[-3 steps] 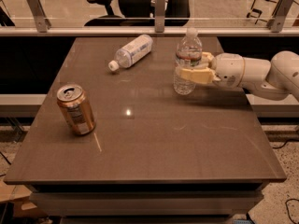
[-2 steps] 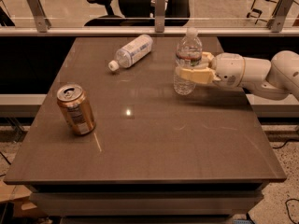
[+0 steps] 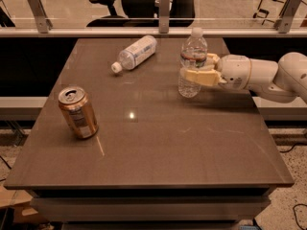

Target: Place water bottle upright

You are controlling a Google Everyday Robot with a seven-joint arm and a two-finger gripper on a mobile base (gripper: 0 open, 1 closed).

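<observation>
The robot's hand (image 3: 193,74) was opening around the water bottle (image 3: 194,51) just below its red-and-dark label band, cream fingers (image 3: 200,77) on either side; the bottle stood upright, white cap on top, at the far right of the brown tabletop (image 3: 158,147); the white arm (image 3: 261,74) reached in from the right edge; 1 other bottle with a wide white label (image 3: 136,53) lay on its side at the far centre, well apart; 1 copper-coloured drink can (image 3: 78,112) sat tilted near the left edge.
</observation>
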